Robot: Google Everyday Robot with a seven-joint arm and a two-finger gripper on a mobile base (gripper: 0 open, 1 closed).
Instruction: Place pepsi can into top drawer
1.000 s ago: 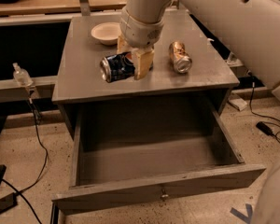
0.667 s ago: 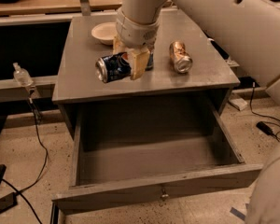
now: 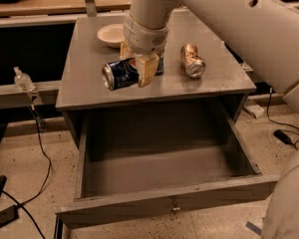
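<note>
White robot arm [image 3: 229,19] reaches down from the upper right over a grey table [image 3: 84,78], whose top drawer [image 3: 139,203] stands pulled fully out toward the camera. Its shallow interior is bare, its small metal knob [image 3: 175,208] faces front, and it looks ready to receive the load.

On the table top, a white bowl [image 3: 112,34] sits at the back left and a gold can [image 3: 192,60] lies on its side at the right, both well apart from the open drawer and out of the arm's way.

The pepsi can [image 3: 118,74] hangs on its side near the table's front edge, silver end to the left, well clear of the surface and not yet over the drawer. It is held crosswise, which should let it be set down flat.

The pincer [image 3: 137,67] is clamped on the can near its right end — its tan fingers [image 3: 147,68] spread only as wide as the can and press on opposite sides of it.
</note>
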